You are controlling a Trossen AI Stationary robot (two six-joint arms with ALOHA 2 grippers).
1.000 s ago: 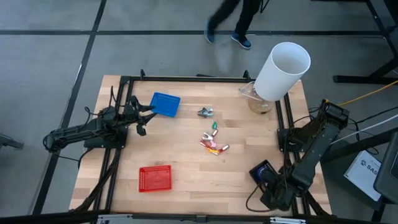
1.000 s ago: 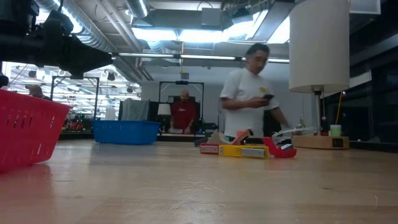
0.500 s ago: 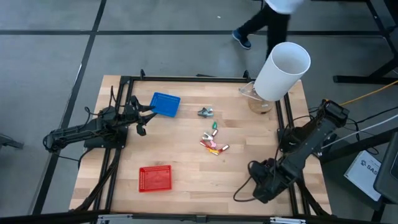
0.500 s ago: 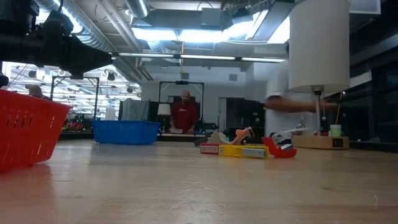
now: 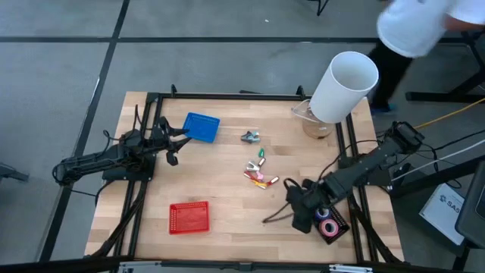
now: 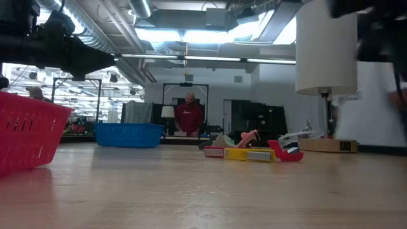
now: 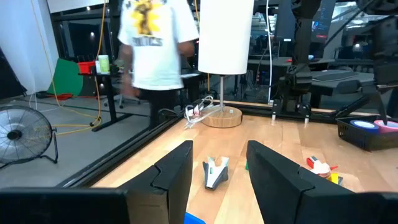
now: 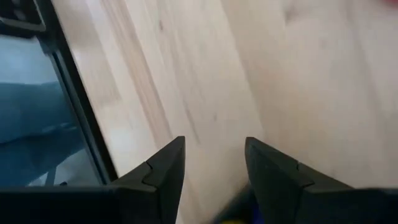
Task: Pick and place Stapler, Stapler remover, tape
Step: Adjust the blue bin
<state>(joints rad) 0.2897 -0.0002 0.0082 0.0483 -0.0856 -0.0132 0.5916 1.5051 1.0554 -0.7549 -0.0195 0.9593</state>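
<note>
Jaws spread, both grippers: left (image 5: 173,144) beside blue basket (image 5: 201,127) (idle); right (image 5: 297,212) near tape (image 5: 327,226).

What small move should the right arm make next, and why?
Probably bring the right gripper away from the tape in the black tray just beside it, toward the pile of small staplers mid-table. Its fingers stand apart with nothing between them, over bare table, so nothing is picked yet. The left gripper waits by the blue basket.
</note>
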